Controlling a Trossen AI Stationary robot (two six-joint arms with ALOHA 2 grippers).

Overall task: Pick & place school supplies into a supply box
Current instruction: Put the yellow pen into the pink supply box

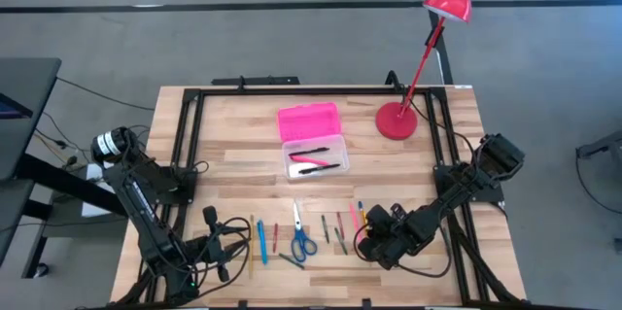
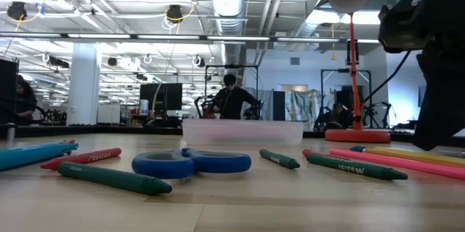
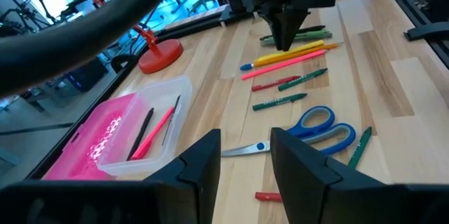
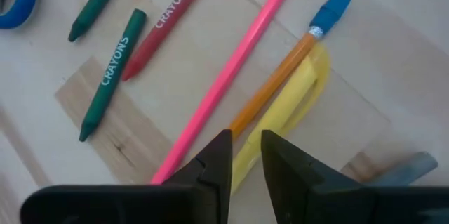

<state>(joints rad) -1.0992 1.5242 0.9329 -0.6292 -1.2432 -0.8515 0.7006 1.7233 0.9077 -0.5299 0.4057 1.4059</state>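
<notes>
Supplies lie in a loose row along the near part of the table [image 1: 233,155], and the right gripper [image 4: 244,155] hangs directly over the right end of this row. In its wrist view the two fingers stand a little apart with nothing between them, and their tips point down at three long things lying side by side: a pink pencil [image 4: 231,69], an orange pencil [image 4: 277,80] with a blue eraser cap, and a yellow pen [image 4: 295,101]. All three have nearly the same long axis, and the finger gap sits across this axis near their lower ends — so a straight descent looks possible to me. The difficulty is that they touch or almost touch each other; closing on one may catch its neighbour too. Two green crayons [image 4: 109,73] and a red crayon [image 4: 168,17] lie to the side, apart from the gripper. The box [image 1: 313,158] stands open in the middle of the table, well apart from the row, with its pink lid [image 1: 309,120] folded back and a few pens already inside. The scissors [image 1: 302,241] lie further left in the row. The left gripper [image 3: 244,155] waits released at the left end, empty — the right arm is clearly nearer to these pencils. A red lamp [image 1: 397,120] stands beyond the box.
</notes>
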